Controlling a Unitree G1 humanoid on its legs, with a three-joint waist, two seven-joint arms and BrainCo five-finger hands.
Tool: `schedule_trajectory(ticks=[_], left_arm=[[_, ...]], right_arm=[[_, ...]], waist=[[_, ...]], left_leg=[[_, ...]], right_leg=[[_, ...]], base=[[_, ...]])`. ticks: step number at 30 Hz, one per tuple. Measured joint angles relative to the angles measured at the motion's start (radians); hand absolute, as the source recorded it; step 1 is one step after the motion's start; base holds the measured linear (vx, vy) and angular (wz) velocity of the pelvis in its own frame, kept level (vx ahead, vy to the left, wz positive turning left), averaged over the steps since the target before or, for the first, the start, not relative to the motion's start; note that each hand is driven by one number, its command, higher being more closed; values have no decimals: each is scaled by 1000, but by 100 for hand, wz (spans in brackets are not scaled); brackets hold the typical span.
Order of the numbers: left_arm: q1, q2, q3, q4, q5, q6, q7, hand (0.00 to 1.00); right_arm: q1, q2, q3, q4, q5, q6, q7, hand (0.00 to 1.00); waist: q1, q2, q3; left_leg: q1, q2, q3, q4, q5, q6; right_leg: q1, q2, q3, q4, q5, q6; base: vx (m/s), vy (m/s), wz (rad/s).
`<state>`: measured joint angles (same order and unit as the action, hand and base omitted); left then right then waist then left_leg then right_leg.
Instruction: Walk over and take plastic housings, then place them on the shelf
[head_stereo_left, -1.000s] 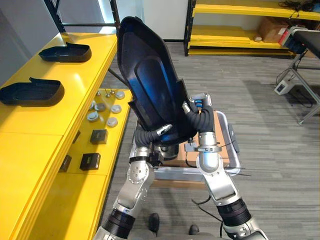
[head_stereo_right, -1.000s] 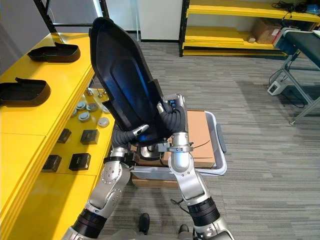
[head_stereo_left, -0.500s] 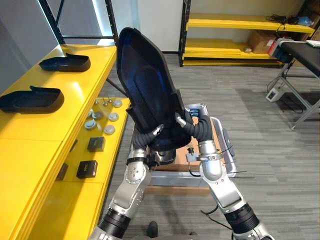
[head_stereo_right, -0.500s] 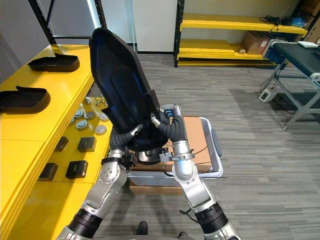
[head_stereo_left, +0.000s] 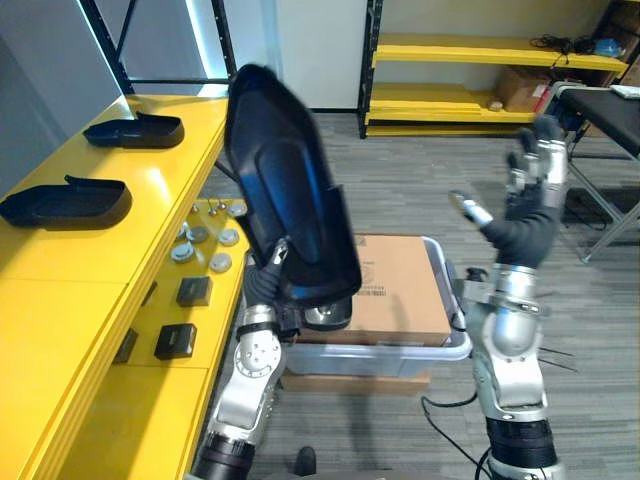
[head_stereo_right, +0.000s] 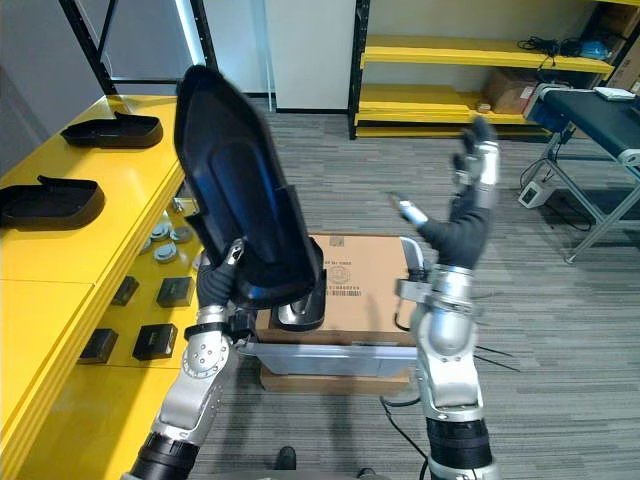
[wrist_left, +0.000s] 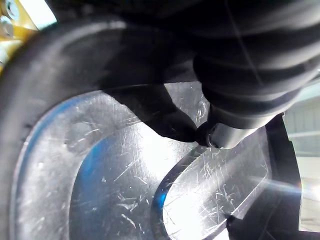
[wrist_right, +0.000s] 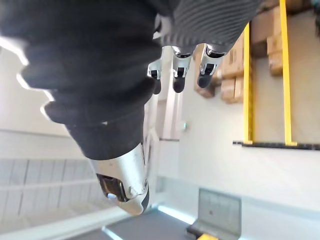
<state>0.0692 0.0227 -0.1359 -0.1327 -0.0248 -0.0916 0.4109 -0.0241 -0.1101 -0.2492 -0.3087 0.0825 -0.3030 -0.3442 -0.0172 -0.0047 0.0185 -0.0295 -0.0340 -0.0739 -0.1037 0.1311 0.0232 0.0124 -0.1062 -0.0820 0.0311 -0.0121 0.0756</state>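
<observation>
Leftward, the yellow shelf (head_stereo_left: 70, 290) bears two black housings (head_stereo_left: 65, 200).

right hand (head_stereo_left: 528, 210): has let go of the plastic housing (head_stereo_left: 290, 200), now raised well apart on its right, fingers spread | plastic housing: now carried by the left hand (head_stereo_left: 272, 272) alone, at its lower edge | cardboard box (head_stereo_left: 400, 290): top still partly covered

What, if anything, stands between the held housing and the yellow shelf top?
Nothing visible does. The left hand holds the housing upright beside the shelf. Two other housings lie farther along its top, to the side. The right hand is open, raised apart.
</observation>
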Motion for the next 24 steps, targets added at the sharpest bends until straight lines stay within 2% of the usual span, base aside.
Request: schedule_trajectory(ticks=[3,5,7,11,14,19,22,24], left_arm=[[37,-1,35,-58,10,-2,1,100],[71,-3,60,-87,21,-9,-1,100],[96,-4,64,-97,21,-16,-6,100],[136,-1,50,-102,19,-32,-45,100],[150,-1,29,-104,19,-35,-71,100],[189,-38,19,-162,17,-39,-105,100],[187,-58,19,-188,15,-46,-107,100],[182,-70,10,-199,-2,-46,-106,100]], right_arm=[[55,6,-96,207,17,8,-29,0],[106,10,-137,399,70,42,-24,0],[139,16,-164,549,115,54,-21,0],[202,38,-179,876,222,116,50,0],[237,73,-175,1012,224,135,100,0],[283,137,-122,1081,223,168,144,0],[274,145,-68,1082,222,176,154,0],[239,143,-47,1081,221,175,153,0]], waist=[[-3,1,0],[-4,10,-6],[-5,21,-12],[5,25,-14],[6,22,-13],[6,8,2],[30,3,37],[32,13,49]], left_leg=[[0,0,0,0,-6,-8],[-4,0,0,0,-6,-8],[-10,0,-2,0,-6,-8],[-13,6,-5,0,-9,-12],[-11,10,-7,1,-10,-14],[-8,0,-67,8,-15,-13],[-73,-41,-158,102,-34,-14],[-162,-58,-189,166,-52,-12]], right_leg=[[-1,-1,0,-1,0,0],[-3,-1,-1,-2,0,0],[-2,-1,-2,-5,0,0],[1,5,-7,-7,1,0],[3,6,-15,2,-1,6],[7,-7,-88,92,-67,12],[-1,-43,-203,190,-128,14],[0,-78,-355,230,-158,16]], base=[[0,0,0],[0,0,0],[0,0,0],[0,0,0],[0,0,5],[-10,-39,44],[-27,-30,126],[-40,-6,186]])
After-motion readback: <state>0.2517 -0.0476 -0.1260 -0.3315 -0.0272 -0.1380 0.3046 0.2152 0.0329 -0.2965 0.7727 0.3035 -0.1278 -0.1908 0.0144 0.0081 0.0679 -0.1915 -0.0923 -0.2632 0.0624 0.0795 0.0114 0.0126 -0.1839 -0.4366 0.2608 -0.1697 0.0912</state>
